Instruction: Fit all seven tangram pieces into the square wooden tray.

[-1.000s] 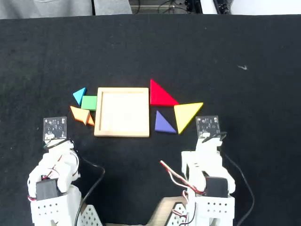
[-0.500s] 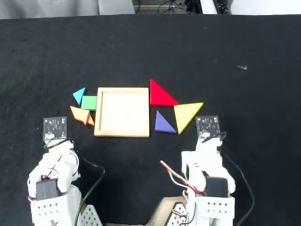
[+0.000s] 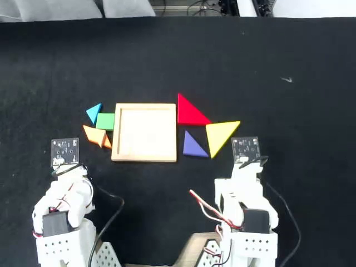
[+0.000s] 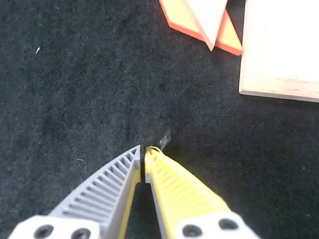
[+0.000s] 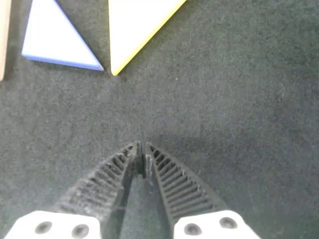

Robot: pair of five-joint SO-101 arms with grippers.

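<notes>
The square wooden tray lies empty in the middle of the black table. Left of it sit a cyan triangle, a green square and orange pieces. Right of it lie a red triangle, a yellow triangle and a blue triangle. My left gripper is shut over bare cloth, short of the orange pieces and the tray's corner. My right gripper is shut, short of the blue triangle and the yellow triangle.
Both arm bases stand at the near edge, the left arm and the right arm. Cables trail between them. Black cloth stretches wide beyond the pieces.
</notes>
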